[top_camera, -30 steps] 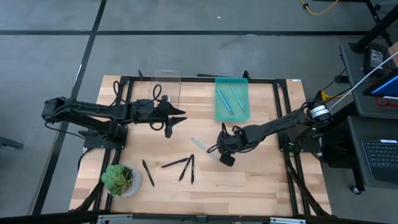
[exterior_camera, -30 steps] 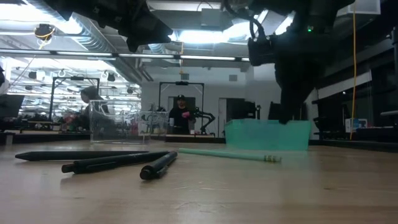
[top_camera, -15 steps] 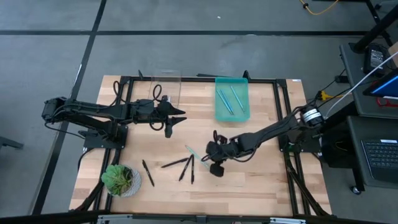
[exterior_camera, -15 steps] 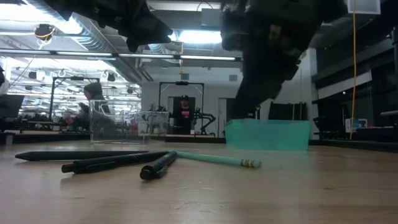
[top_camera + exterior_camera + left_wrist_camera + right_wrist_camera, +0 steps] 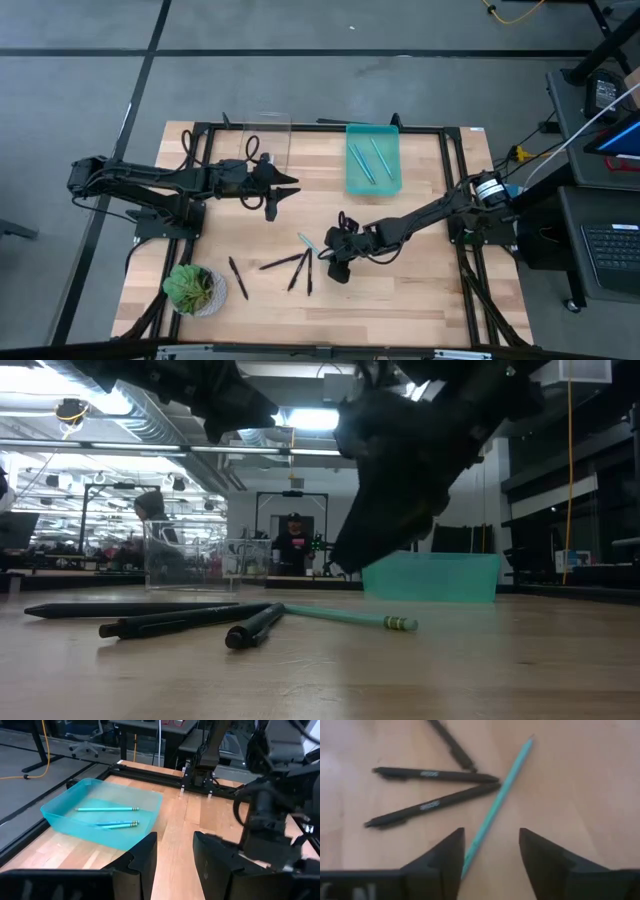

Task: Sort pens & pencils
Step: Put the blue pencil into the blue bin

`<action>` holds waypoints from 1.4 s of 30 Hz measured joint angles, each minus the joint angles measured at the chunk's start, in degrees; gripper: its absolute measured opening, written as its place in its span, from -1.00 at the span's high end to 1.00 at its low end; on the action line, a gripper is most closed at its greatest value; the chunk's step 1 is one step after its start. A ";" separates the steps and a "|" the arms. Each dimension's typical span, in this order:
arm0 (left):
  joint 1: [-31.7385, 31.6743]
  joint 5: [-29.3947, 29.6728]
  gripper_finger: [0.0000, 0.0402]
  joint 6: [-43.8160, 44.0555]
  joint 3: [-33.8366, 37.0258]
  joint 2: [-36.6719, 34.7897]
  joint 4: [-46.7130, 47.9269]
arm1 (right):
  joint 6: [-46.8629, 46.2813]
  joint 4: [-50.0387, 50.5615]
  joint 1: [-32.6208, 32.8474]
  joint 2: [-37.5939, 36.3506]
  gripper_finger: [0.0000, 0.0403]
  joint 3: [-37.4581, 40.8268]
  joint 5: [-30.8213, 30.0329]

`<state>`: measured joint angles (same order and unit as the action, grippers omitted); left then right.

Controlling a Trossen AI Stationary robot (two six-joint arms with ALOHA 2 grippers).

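One light blue pencil (image 5: 310, 245) lies flat on the wooden table, its far end beside three black pens (image 5: 296, 268); another black pen (image 5: 237, 277) lies to their left. My right gripper (image 5: 491, 832) hovers open over that pencil (image 5: 496, 805), slanting down, one finger on each side of its near half and touching nothing. Three more blue pencils (image 5: 368, 160) lie in the teal tray (image 5: 352, 182). My left gripper (image 5: 283, 190) waits open above the table's far left part, with nothing between its fingers (image 5: 145, 855).
A clear box (image 5: 266, 140) stands at the far edge, left of the teal tray. A small potted plant (image 5: 194, 289) sits at the near left corner. Bare wood lies to the right of and nearer than the pens.
My right gripper has moved toward the table's left and near edge, sinking and tipping further downward, and now stands over the loose pencil. That pencil has slid and turned toward the black pens, its far end now next to them.
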<state>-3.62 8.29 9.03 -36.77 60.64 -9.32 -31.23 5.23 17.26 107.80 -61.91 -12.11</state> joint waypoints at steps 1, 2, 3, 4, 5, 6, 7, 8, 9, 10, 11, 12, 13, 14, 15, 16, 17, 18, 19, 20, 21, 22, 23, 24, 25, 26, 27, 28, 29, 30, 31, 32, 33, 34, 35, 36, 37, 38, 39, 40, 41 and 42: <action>0.02 0.00 0.40 -0.03 0.00 0.00 -0.25 | 0.04 -0.15 0.07 0.44 -0.03 0.00 -0.20; 0.00 0.00 0.40 -0.02 0.00 0.00 -0.39 | 0.10 -0.72 0.15 1.04 -0.07 0.00 -0.33; 0.00 0.00 0.40 -0.04 0.00 0.00 -0.48 | 0.16 -1.69 0.23 1.75 -0.10 0.00 -0.29; 0.00 0.00 0.40 -0.05 0.00 0.00 -0.57 | 0.14 -2.13 0.35 2.54 -0.12 -0.10 -0.04; 0.02 0.00 0.40 -0.06 0.00 0.00 -0.62 | 0.18 -2.02 0.47 3.39 -0.14 -0.54 0.10; 0.01 0.00 0.40 -0.06 0.00 0.00 -0.61 | 0.27 -1.81 0.57 4.30 -0.15 -1.22 0.12; 0.00 0.00 0.40 -0.06 0.00 0.00 -0.60 | 0.59 -1.40 0.61 5.10 -0.16 -1.97 0.13; 0.01 0.00 0.40 -0.06 0.00 0.00 -0.61 | 1.23 -1.10 0.62 5.85 -0.16 -2.85 0.12; 0.02 0.00 0.40 -0.06 0.00 0.00 -0.59 | 1.63 -0.92 0.60 6.55 -0.16 -3.76 0.12; 0.01 0.00 0.40 -0.06 0.00 0.00 -0.55 | 1.86 -0.79 0.58 7.21 -0.16 -4.58 0.07; 0.00 0.00 0.40 -0.06 0.00 0.00 -0.59 | 2.21 -0.44 0.57 7.73 -0.16 -5.38 -0.08; 0.02 0.00 0.40 -0.08 0.00 0.00 -0.60 | 3.00 0.66 0.57 8.19 -0.16 -5.93 -0.48; 0.01 0.00 0.40 -0.08 0.00 0.00 -0.57 | 3.13 1.93 0.57 8.67 -0.16 -6.42 -1.22; 0.00 0.00 0.40 -0.06 0.01 0.00 -0.57 | 3.23 3.17 0.57 9.00 -0.16 -6.79 -2.13; 0.01 0.00 0.40 -0.07 0.00 0.00 -0.57 | 2.98 4.58 0.58 9.00 -0.16 -7.12 -2.76; 0.00 0.00 0.40 -0.06 0.00 0.00 -0.57 | 2.41 6.43 0.63 8.87 -0.16 -7.15 -3.45; 0.01 0.00 0.40 -0.06 0.00 0.00 -0.57 | 1.58 7.63 0.64 8.86 -0.16 -7.17 -3.86; 0.02 0.00 0.40 -0.06 0.00 0.00 -0.55 | 0.92 9.05 0.58 8.80 -0.16 -7.29 -3.83; 0.00 0.00 0.40 -0.06 0.00 0.00 -0.57 | -0.12 11.33 0.49 8.68 -0.16 -7.35 -3.86; 0.00 0.00 0.40 -0.04 0.00 0.00 -0.57 | -1.32 13.45 0.44 8.49 -0.16 -7.41 -3.89; 0.02 0.00 0.40 -0.06 0.00 0.00 -0.53 | -2.78 15.67 0.34 8.34 -0.15 -7.43 -4.02; 0.00 0.00 0.40 -0.04 0.00 0.00 -0.47 | -3.95 17.59 0.23 8.31 -0.13 -7.44 -4.07; 0.00 0.00 0.40 -0.04 0.00 0.00 -0.49 | -4.79 19.58 0.14 8.27 -0.11 -7.45 -4.01; 0.01 0.00 0.40 -0.03 0.00 0.00 -0.48 | -5.23 20.81 0.07 8.21 -0.09 -7.45 -3.92; 0.00 0.00 0.40 -0.01 0.00 0.00 -0.45 | -5.14 21.18 -0.03 8.13 -0.07 -7.45 -3.82; 0.00 0.00 0.40 -0.01 0.00 0.00 -0.39 | -4.76 21.27 -0.04 8.12 -0.05 -7.44 -3.66; 0.02 0.00 0.40 0.01 0.00 0.00 -0.40 | -4.52 21.27 -0.08 8.12 -0.04 -7.43 -3.32; 0.01 0.00 0.40 0.01 0.00 0.00 -0.37 | -4.32 21.33 -0.21 8.12 -0.03 -7.43 -2.87; 0.00 0.00 0.40 0.01 0.00 0.00 -0.38 | -4.27 21.59 -0.37 8.12 -0.02 -7.43 -2.46; 0.00 0.00 0.40 0.06 0.00 0.00 -0.38 | -4.37 21.89 -0.47 8.08 -0.02 -7.43 -2.28; 0.00 0.00 0.40 0.40 0.00 0.00 -0.38 | -4.50 22.39 -0.58 7.96 -0.02 -7.43 -2.21; 0.00 -0.01 0.40 0.93 0.00 0.00 -0.32 | -4.52 23.01 -0.78 7.92 -0.02 -7.43 -2.06; 0.01 0.00 0.40 1.12 0.00 0.00 -0.33 | -4.53 23.83 -1.03 7.74 -0.02 -7.43 -1.87; 0.00 0.00 0.40 1.14 0.00 0.00 -0.33 | -4.54 24.83 -1.36 7.38 -0.02 -7.39 -1.52; 0.01 0.00 0.40 1.16 0.00 0.00 -0.33 | -4.49 25.26 -1.79 7.27 -0.02 -7.29 -0.90; 0.02 -0.01 0.40 1.15 0.00 0.00 -0.31 | -4.25 25.18 -2.22 7.13 -0.02 -7.27 0.03; 0.02 0.00 0.40 1.17 0.00 0.00 -0.25 | -3.79 25.04 -2.69 6.92 -0.02 -7.17 0.89; 0.02 0.00 0.40 1.14 0.00 0.00 -0.27 | -3.25 24.71 -3.17 6.89 -0.02 -7.14 1.82; 0.02 0.00 0.40 1.14 0.00 0.00 -0.29 | -2.97 24.23 -3.58 6.84 -0.02 -7.05 2.76; 0.02 -0.01 0.40 1.14 0.00 0.00 -0.29 | -2.92 23.80 -4.01 6.78 -0.02 -6.97 3.43; 0.02 0.00 0.40 1.14 0.00 0.00 -0.29 | -3.00 23.29 -4.49 6.78 -0.02 -6.95 3.82; 0.02 0.00 0.40 1.14 0.00 0.00 -0.32 | -3.40 23.12 -5.03 6.76 -0.02 -6.95 3.85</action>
<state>-3.60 8.29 10.17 -36.77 60.64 -9.64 -34.63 28.35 12.22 114.56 -68.86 -8.26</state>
